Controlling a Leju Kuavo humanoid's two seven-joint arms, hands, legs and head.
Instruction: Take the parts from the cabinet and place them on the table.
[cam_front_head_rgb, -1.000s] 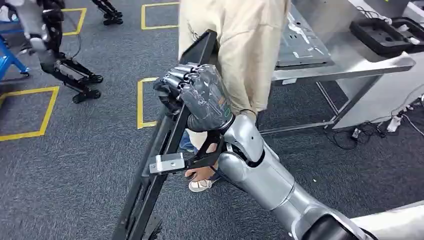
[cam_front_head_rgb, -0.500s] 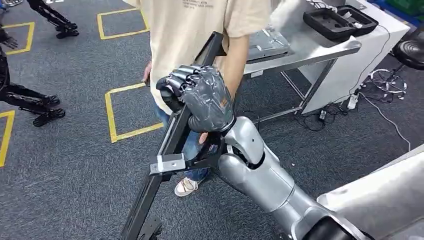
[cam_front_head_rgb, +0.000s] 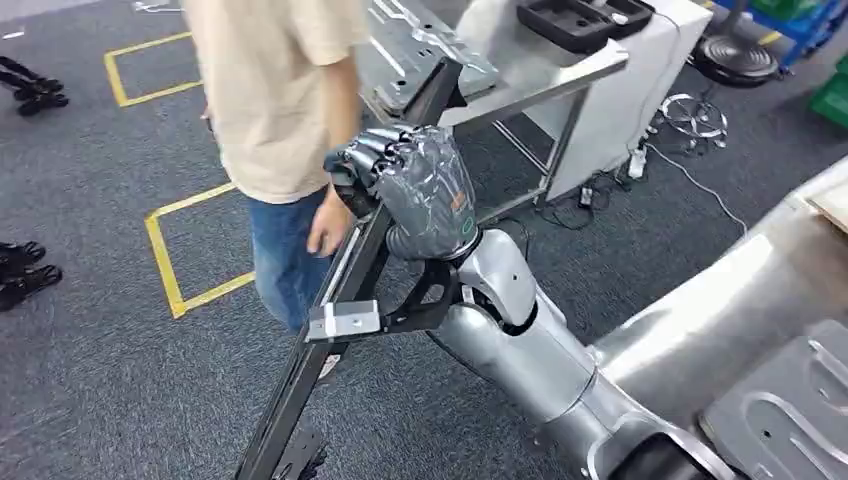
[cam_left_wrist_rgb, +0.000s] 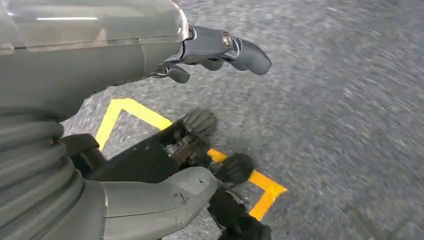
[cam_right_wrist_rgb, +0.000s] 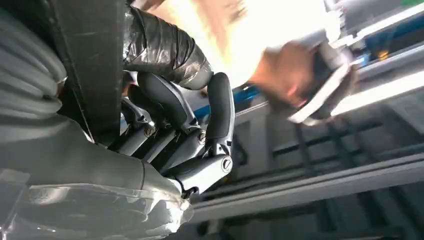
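one person (cam_front_head_rgb: 270, 120) in a beige shirt and jeans stands at 11 o'clock on the grey carpet (cam_front_head_rgb: 90, 340), just beside the long black part (cam_front_head_rgb: 330, 320). the part runs from 7 o'clock up toward 12 o'clock, its top end near the metal table (cam_front_head_rgb: 540, 85). right hand (cam_front_head_rgb: 415, 190), fingers wrapped round the part, grips it at mid-length. left hand (cam_left_wrist_rgb: 165, 60) hangs over the floor, fingers apart, holding nothing.
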